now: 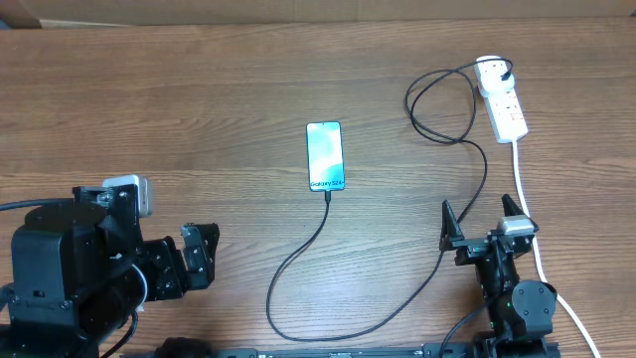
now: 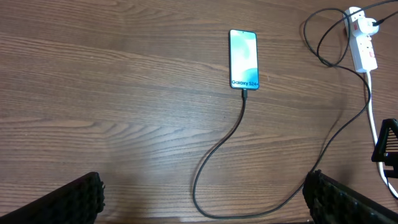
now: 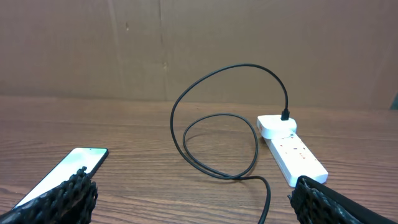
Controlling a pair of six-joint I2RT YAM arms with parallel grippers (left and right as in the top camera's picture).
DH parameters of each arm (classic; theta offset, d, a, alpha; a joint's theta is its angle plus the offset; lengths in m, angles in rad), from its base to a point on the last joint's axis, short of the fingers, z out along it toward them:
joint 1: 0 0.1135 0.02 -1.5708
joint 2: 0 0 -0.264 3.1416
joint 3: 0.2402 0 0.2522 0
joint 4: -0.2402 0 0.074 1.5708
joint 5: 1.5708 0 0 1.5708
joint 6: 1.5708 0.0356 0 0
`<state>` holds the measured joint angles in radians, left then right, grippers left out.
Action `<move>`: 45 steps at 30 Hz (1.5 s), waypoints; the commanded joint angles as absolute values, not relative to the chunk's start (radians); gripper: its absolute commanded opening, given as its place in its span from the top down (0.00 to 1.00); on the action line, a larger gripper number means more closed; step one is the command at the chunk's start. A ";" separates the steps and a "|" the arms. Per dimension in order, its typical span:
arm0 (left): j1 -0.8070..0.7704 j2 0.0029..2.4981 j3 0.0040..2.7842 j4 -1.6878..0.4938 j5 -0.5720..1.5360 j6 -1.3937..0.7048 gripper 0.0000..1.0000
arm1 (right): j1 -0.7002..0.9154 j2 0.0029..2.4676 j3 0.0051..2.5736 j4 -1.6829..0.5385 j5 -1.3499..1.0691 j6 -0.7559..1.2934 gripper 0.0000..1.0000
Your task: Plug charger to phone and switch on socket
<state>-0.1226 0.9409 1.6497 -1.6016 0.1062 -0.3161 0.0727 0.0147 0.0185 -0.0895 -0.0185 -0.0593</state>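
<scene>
The phone (image 1: 325,156) lies flat mid-table, its screen lit and the "Galaxy S24+" end toward me. The charger (image 1: 298,328) is a thin black cable; its tip meets the phone's near end (image 2: 244,93). It loops along the front, then runs right and up to a plug (image 1: 494,72) seated in the white socket (image 1: 505,107) at the far right. Whether the socket's switch is on is too small to tell. My left gripper (image 1: 211,257) is open at the front left, empty. My right gripper (image 1: 480,214) is open below the socket, and the cable passes close by its left finger.
The socket's thick white cord (image 1: 532,249) runs down the right side past my right arm. A brown cardboard wall (image 3: 186,43) stands behind the table. In the left wrist view the cable loop (image 2: 217,149) lies between my open fingers (image 2: 74,202).
</scene>
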 commanded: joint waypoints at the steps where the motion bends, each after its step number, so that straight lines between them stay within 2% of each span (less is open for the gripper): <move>1: -0.125 0.942 1.651 -1.600 0.094 -0.329 0.00 | 0.078 0.003 0.008 -0.084 -0.016 -0.052 0.00; 20: -0.125 0.941 1.651 -1.626 0.101 -0.329 0.00 | 0.078 0.003 0.008 -0.084 -0.016 -0.052 0.00; 27: -0.125 0.920 1.649 -1.557 0.105 -0.329 0.00 | 0.078 0.003 0.008 -0.084 -0.016 -0.052 0.00; 36: -0.125 0.746 1.424 -1.319 0.142 -0.276 0.00 | 0.078 0.003 0.008 -0.084 -0.016 -0.052 0.00; 39: -0.125 0.646 1.237 -1.111 0.193 -0.153 0.00 | 0.078 0.003 0.008 -0.084 -0.016 -0.052 0.00; 45: -0.125 0.509 0.949 -0.793 0.200 -0.149 0.01 | 0.078 0.003 0.008 -0.084 -0.016 -0.052 0.00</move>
